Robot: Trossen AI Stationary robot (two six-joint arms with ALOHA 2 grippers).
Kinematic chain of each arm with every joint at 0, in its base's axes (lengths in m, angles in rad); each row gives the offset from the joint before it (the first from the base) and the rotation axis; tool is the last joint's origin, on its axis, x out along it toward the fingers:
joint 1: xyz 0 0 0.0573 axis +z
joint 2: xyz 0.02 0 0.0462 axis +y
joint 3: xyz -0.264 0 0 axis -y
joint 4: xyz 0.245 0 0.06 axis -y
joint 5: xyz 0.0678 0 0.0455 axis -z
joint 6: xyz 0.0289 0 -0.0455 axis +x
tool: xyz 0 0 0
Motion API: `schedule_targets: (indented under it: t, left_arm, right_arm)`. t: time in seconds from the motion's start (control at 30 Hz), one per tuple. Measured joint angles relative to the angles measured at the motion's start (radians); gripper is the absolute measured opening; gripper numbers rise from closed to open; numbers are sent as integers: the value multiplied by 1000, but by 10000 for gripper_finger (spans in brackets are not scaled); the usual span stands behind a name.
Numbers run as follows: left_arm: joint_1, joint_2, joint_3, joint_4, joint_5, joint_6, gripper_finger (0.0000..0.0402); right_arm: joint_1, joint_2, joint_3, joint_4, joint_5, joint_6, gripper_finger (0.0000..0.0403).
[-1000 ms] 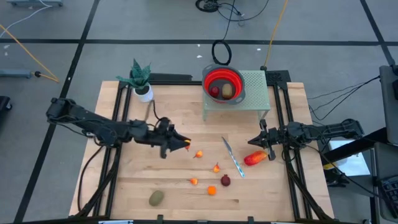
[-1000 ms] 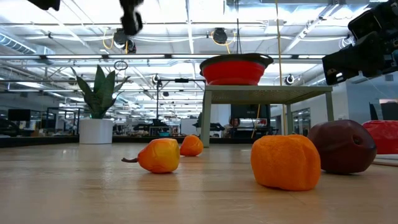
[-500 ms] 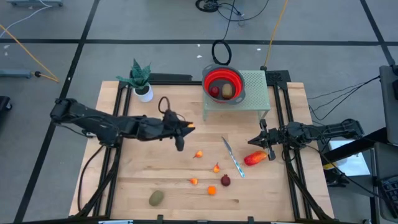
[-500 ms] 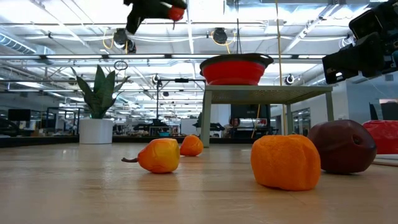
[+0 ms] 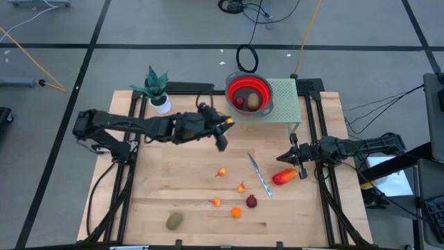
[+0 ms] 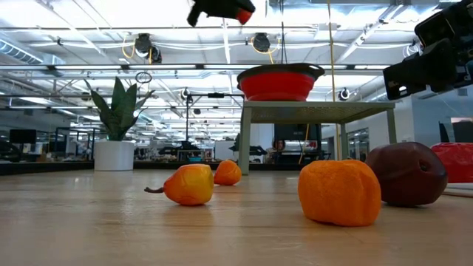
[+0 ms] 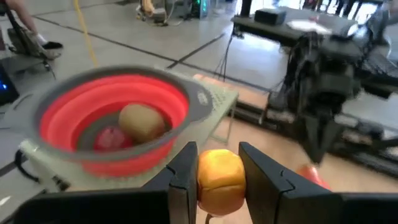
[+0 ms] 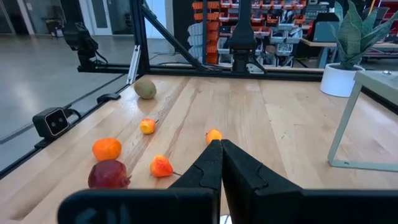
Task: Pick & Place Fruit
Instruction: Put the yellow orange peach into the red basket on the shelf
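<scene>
My left gripper (image 5: 226,124) hangs high over the table just left of the red bowl (image 5: 250,94), shut on a small orange fruit (image 7: 219,180). The bowl stands on a pale green stand (image 5: 283,104) and holds an olive-brown oval (image 7: 142,121) and a dark red ball (image 7: 111,138). On the table lie several tiny orange pieces (image 5: 221,172), a dark red ball (image 5: 251,201), an olive oval (image 5: 174,221) and a long red-orange piece (image 5: 284,176). My right gripper (image 5: 291,158) waits shut at the table's right edge. My left gripper pinches the small orange fruit by its two opposite sides (image 7: 202,177) between its two fingers (image 7: 183,183). The fingers run nearly level from the table's left toward the bowl. The fruit is lifted clear, well above the table.
A slim knife (image 5: 259,175) lies on the wood between the orange pieces and the red-orange piece. A potted plant (image 5: 158,90) stands at the far left. The green stand's legs (image 6: 244,140) reach down to the table at the far right.
My left gripper has risen and travelled toward the table's far right, up to the bowl, rolling its wrist on the way. It has stayed shut on the orange fruit, which has gone with it, clear of the table.
</scene>
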State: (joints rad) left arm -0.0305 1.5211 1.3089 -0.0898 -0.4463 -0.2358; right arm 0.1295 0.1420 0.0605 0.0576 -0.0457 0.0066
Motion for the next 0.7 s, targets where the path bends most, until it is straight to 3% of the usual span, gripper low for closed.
schedule_targets:
  t: [0.37,0.7]
  left_arm:
    - [82,207,227,44,0,86,88]
    - [196,326,348,40,4,97,88]
  right_arm:
    - [0,1,0,-2,-2,0,0]
    - [0,1,0,-2,-3,0,0]
